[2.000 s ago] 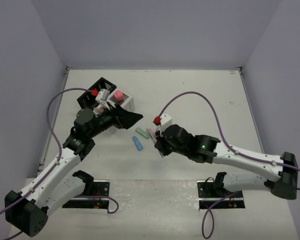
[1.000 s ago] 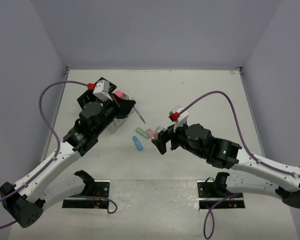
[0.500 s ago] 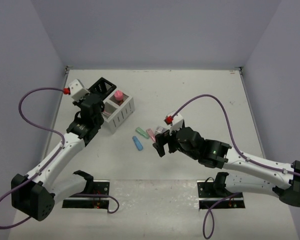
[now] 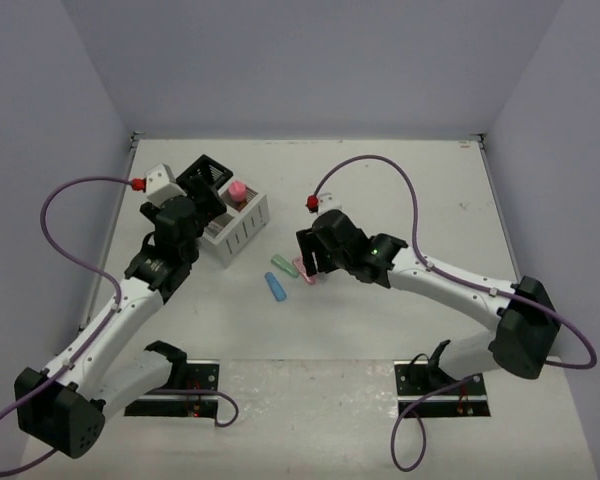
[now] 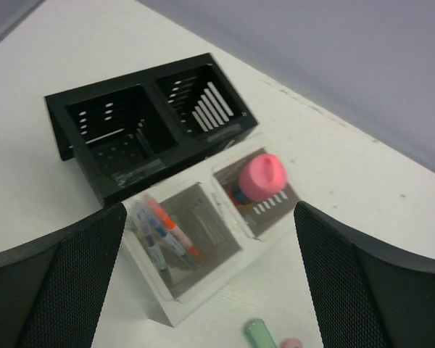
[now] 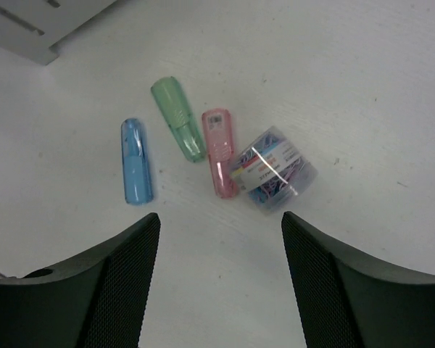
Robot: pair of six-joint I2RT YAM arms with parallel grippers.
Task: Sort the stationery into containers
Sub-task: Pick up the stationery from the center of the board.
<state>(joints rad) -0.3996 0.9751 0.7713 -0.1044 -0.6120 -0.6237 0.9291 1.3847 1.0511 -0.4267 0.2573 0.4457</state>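
The white container (image 5: 232,279) holds an orange pen and grey pens (image 5: 163,232) in one compartment and the pink-capped bottle (image 5: 262,176) in the other. The black container (image 5: 145,123) stands behind it. My left gripper (image 5: 209,217) hovers open above the white container (image 4: 242,228), with nothing in it. On the table lie a blue stick (image 6: 136,171), a green stick (image 6: 178,118), a pink stick (image 6: 220,152) and a small clear tub of coloured clips (image 6: 273,170). My right gripper (image 6: 219,217) hangs open just above them, nearest the pink stick and the tub.
The black container (image 4: 208,175) and the white one stand at the back left of the table. Side walls close in the table (image 4: 400,190) on the left, right and far sides. Purple cables loop over both arms.
The left gripper carried a thin pen to the white container and has opened; the pen is no longer in its jaws. The right arm moved over the sticks.
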